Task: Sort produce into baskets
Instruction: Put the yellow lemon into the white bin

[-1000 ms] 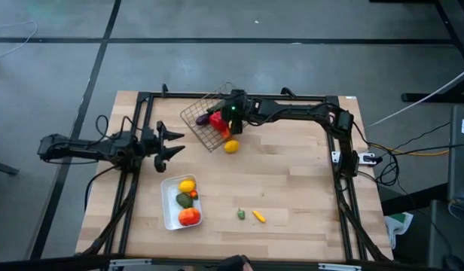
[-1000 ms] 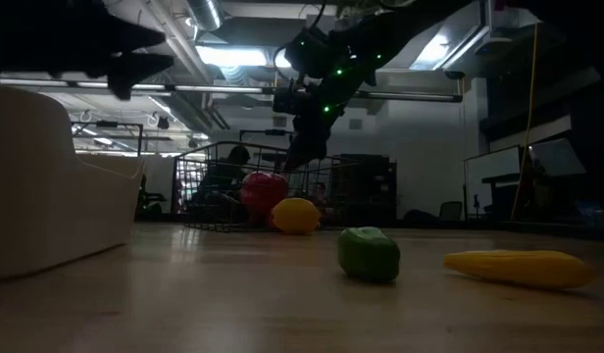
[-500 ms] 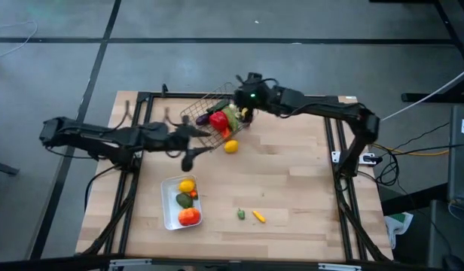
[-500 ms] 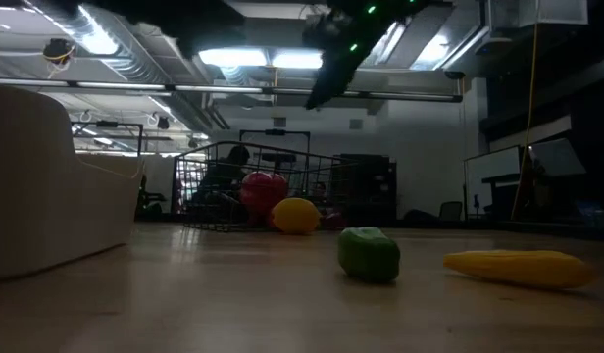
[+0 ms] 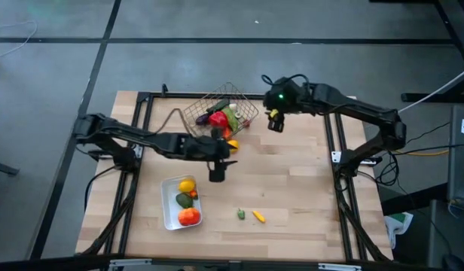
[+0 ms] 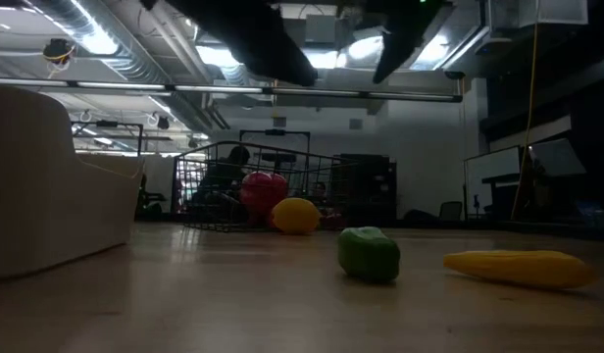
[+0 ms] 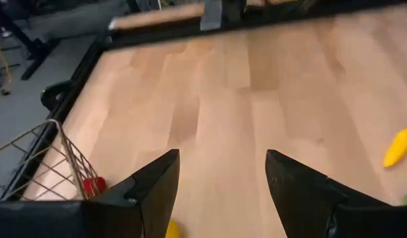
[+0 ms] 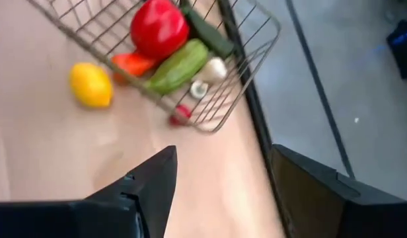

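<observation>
Beside the wire basket (image 5: pixel 221 114), left gripper (image 5: pixel 217 175) open and empty over the worktop (image 5: pixel 292 181); right gripper (image 5: pixel 275 122) open, empty, near the basket's other side.

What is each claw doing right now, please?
Left claw: open, empty, over the table beside the basket.
Right claw: open, empty, hanging near the basket's far corner.
</observation>
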Tool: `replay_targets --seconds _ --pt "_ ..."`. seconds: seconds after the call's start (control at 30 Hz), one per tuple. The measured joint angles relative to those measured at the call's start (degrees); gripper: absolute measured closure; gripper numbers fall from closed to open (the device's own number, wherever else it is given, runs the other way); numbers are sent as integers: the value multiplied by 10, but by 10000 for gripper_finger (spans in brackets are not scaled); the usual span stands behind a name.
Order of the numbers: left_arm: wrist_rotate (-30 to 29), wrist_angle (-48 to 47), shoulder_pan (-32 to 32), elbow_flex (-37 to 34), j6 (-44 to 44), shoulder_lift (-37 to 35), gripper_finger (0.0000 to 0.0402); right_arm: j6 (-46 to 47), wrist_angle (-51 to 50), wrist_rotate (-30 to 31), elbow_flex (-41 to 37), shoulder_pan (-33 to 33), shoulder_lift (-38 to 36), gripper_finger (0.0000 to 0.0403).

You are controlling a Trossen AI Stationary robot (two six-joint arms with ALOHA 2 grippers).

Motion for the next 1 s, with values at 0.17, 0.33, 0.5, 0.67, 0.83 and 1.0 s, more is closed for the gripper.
replay_targets --seconds 0.17,0.33,0.5,0.67,0.83,1.0 --pt "-27 -104 -4 84 8 74 180 14 0 -7 -66 0 -33 159" --pt "-29 -155 -7 136 7 137 181 24 4 -7 -126 0 -41 159" --pt "-71 -154 -8 146 -28 179 180 36 30 -9 -174 0 -41 159" --pt "-143 -158 -11 145 -74 210 180 62 61 -13 -222 0 -41 159" --pt "-174 -162 -15 145 -109 241 180 82 97 -23 -262 0 -41 159" --pt "-230 -162 -15 145 -142 266 180 98 145 -26 -297 0 -41 159"
